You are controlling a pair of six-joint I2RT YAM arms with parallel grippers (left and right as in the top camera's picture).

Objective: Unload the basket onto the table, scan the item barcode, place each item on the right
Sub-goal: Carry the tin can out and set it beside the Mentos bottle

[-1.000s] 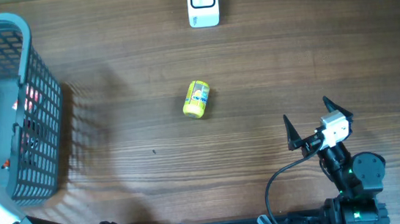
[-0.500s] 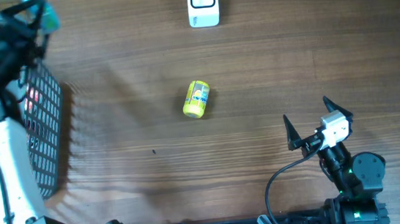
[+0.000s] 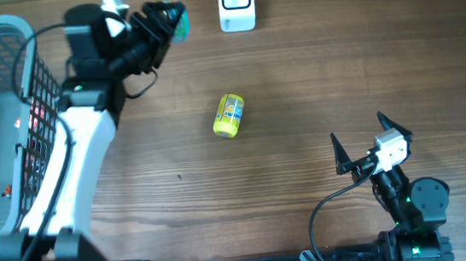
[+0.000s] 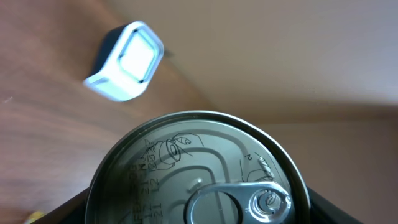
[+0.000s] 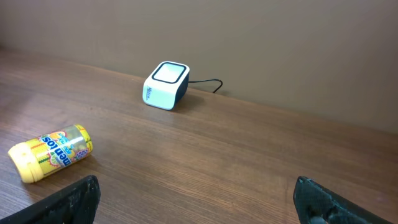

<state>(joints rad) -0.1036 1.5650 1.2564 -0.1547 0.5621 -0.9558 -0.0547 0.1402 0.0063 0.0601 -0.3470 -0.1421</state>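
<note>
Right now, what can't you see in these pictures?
Can, left wrist view: only the lid shows; its sides and any barcode are hidden, and the bottom edge cuts it off.
Same can, overhead: the left gripper covers most of it.
Yellow bottle, right wrist view: label print too small to find a barcode.
Basket, overhead: left edge cuts it off.

This looks like a mock shop checkout built as a robot test station. A white barcode scanner [image 3: 236,3] sits on the wood-grain bench [image 3: 313,71] just ahead of the left hand [image 3: 162,21], and a grey plastic shopping basket [image 3: 32,47] stands to its left. Packaged goods are out: a pull-tab can [image 4: 199,168] held in that hand and a yellow Mentos bottle [image 3: 229,115] off to its side. A plain beige wall [image 5: 261,37] backs the bench.
</note>
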